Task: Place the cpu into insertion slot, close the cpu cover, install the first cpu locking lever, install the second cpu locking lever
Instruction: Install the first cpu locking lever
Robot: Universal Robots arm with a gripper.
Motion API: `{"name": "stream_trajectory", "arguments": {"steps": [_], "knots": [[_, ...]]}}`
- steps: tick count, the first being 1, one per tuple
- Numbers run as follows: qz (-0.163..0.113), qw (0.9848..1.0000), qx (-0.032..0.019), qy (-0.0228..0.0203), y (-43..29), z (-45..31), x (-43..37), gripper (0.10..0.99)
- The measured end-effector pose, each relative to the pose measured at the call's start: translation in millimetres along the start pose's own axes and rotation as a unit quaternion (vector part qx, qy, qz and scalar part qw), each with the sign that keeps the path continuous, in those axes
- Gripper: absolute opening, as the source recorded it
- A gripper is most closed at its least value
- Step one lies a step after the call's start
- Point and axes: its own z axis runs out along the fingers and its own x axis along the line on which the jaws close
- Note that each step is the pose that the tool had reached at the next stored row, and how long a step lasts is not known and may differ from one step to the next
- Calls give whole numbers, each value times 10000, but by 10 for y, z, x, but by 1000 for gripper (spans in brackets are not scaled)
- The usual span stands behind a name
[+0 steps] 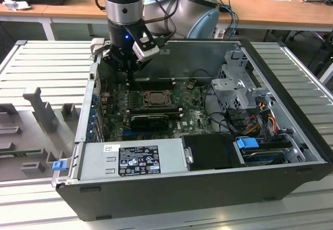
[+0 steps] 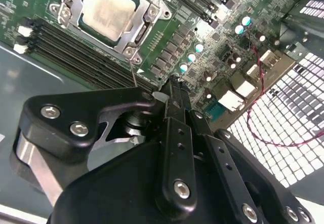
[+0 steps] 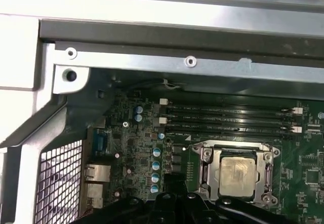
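Green circuit board (image 2: 15, 1); pale silvery cpu (image 2: 109, 8) framed by cpu cover (image 2: 132, 31).

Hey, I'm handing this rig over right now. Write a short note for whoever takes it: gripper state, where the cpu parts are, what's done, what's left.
Gripper: shut, apparently with nothing between its fingers, hovering over the board beside the insertion slot.
Cpu: seated flat in the slot.
Cpu cover: down, framing the chip.
Done: cpu placed, cover closed.
Left: both locking levers. A thin wire lever stands off the socket corner nearest the gripper. I cannot tell whether the other lever is latched.
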Motion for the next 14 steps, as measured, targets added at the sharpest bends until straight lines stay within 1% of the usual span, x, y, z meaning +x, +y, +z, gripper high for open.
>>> {"name": "stream_trajectory", "arguments": {"steps": [3,5,6,9,11,14], "knots": [[0,10000,0,1,16,39,14,106],[0,10000,-1,1,52,53,21,106],[0,10000,-1,1,84,60,25,106],[0,10000,-1,1,136,79,24,106],[0,10000,-1,1,190,90,19,106],[-1,10000,-2,0,216,100,0,106]]}}
